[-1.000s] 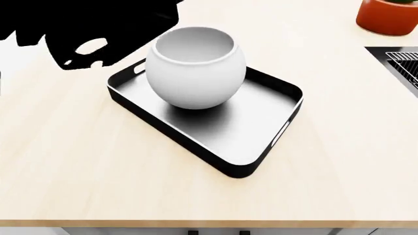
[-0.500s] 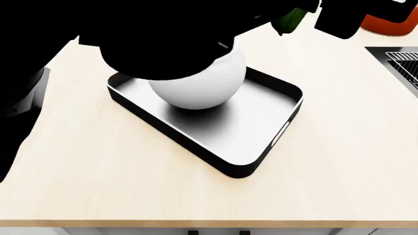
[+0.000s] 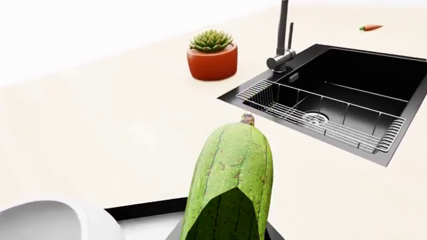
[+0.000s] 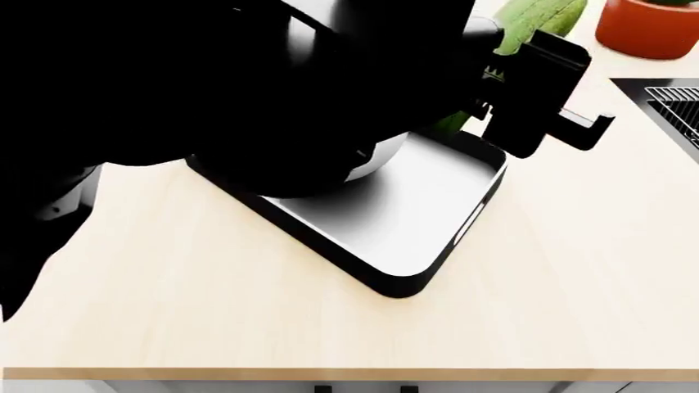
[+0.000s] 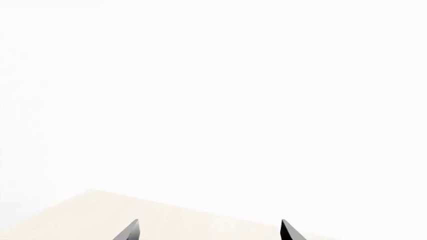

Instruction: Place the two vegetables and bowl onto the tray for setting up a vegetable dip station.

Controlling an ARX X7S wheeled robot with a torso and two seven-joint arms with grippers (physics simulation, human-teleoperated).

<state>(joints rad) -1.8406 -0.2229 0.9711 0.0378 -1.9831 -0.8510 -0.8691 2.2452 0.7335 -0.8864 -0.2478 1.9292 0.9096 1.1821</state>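
behind the left arm [image 4: 273,90], bowl [image 4: 377,160]

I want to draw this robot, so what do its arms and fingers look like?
The left arm is all black and chunky, with rounded joints and a blocky, square-edged left gripper that has a small bracket sticking out. No cables or markings show. Of the right gripper, only two thin, dark, pointed fingers can be seen.

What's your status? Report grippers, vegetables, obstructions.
Left gripper shut on cucumber, over tray far edge. Right gripper open, empty. Bowl on tray. Carrot still beyond sink. Nothing blocking.
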